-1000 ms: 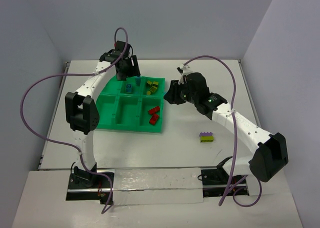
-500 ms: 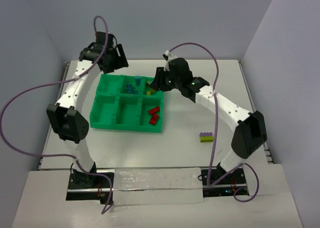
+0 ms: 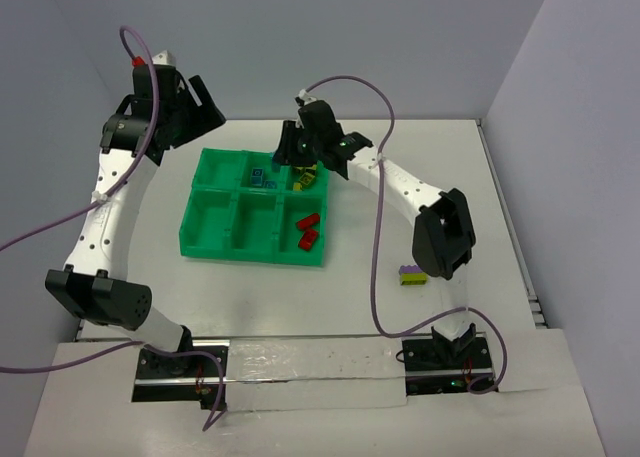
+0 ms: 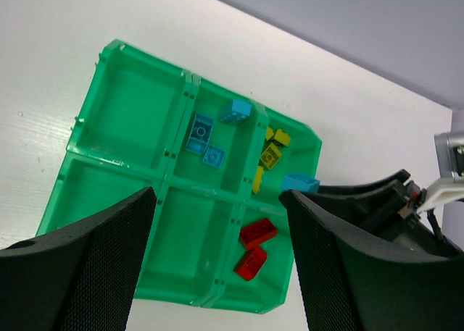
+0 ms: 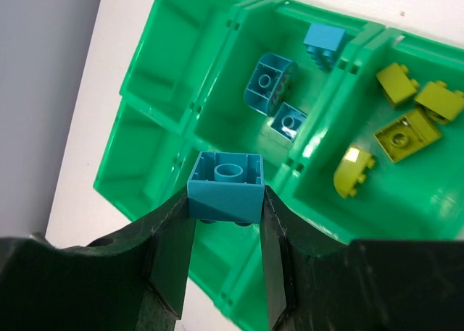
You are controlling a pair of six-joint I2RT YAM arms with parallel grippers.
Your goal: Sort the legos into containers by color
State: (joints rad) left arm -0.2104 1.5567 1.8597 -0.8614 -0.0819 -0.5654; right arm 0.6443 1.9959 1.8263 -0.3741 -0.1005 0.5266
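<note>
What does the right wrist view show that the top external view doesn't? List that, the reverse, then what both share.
Right wrist only: the cyan brick clamped in the right gripper, hollow underside facing the camera, over the green tray. Top external only: two red bricks in the near right compartment, a purple-topped brick loose on the table, and the left gripper, open, beyond the tray's far left corner. Both: the tray, loose cyan bricks in its far middle compartment, and yellow-green bricks in the far right one.
</note>
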